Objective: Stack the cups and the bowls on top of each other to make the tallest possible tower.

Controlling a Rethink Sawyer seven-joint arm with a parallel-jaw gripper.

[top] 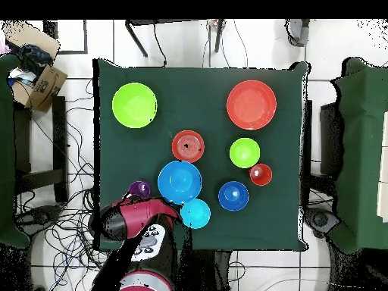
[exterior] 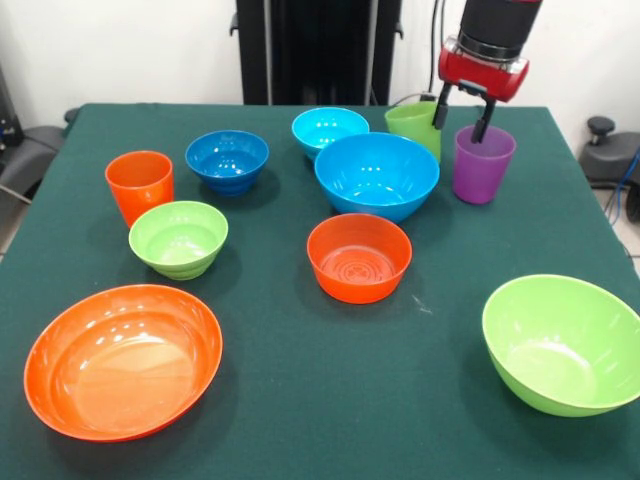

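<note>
Cups and bowls sit empty (all unstacked), pincer open.

glossy plastic bowls, matt cloth table.

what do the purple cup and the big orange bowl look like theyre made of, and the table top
Purple cup: likely plastic, smooth, slightly see-through walls.
Big orange bowl: probably glossy plastic; bright highlights inside, translucent rim.
Table top: seems covered in dark green cloth, matte with no reflections.
</note>
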